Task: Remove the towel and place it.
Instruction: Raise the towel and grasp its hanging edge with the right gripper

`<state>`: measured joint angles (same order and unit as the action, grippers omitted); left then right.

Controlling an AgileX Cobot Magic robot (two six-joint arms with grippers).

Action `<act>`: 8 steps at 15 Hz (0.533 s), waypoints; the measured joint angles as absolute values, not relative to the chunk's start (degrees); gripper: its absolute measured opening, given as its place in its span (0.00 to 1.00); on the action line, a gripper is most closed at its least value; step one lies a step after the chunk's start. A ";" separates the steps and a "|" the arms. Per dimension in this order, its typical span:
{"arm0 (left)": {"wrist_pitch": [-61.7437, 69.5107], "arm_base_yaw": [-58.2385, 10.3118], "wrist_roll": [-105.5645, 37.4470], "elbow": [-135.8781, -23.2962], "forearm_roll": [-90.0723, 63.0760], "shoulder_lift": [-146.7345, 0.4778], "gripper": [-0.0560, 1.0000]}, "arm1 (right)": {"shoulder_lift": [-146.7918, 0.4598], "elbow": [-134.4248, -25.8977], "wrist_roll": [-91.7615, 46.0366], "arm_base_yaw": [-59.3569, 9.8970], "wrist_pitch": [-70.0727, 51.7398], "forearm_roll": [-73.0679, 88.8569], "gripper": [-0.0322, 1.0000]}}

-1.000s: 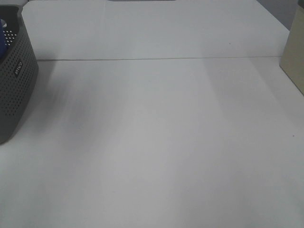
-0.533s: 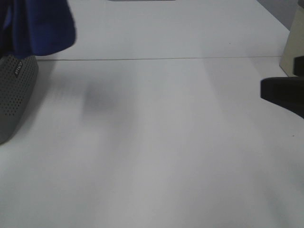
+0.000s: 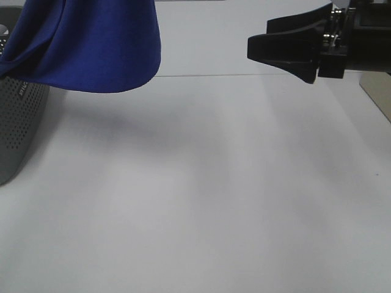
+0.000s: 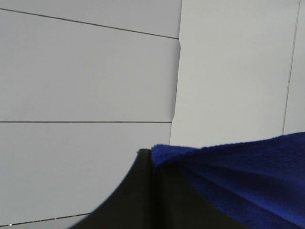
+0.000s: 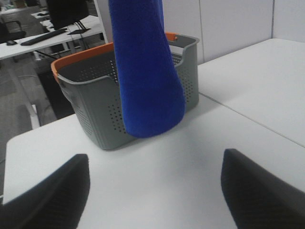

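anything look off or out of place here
Nothing looks spilled, damaged or askew. The only unusual sight is the towel hanging bunched in mid-air by the grey basket, pinched in the left tool, which fits the task. The right tool hovers open above the table.

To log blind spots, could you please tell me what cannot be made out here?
- The towel: its top, and whatever holds it, cut off by the exterior view's upper edge.
- The basket: cut by that view's left edge, its rim behind the towel.
- Its contents: right wrist view, hidden by its own wall and the towel.
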<state>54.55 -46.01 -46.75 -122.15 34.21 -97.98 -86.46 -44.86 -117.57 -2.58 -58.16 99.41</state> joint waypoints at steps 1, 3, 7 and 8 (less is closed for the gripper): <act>54.26 -46.98 -46.75 -122.15 34.15 -97.98 0.05 | -90.36 -47.84 -117.63 -2.58 -61.08 99.41 0.77; 53.97 -47.96 -46.75 -122.15 34.15 -97.98 0.05 | -96.03 -52.94 -117.57 -4.93 -63.60 99.58 0.77; 53.97 -48.76 -46.81 -122.15 34.21 -97.98 0.05 | -101.70 -59.76 -117.34 -12.49 -63.20 99.52 0.77; 53.97 -48.99 -46.81 -122.15 34.21 -98.03 0.05 | -102.85 -61.25 -117.28 -13.92 -63.03 99.58 0.77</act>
<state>53.97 -48.99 -46.81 -122.15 34.21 -98.03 -102.85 -61.25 -117.28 -13.92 -63.03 99.58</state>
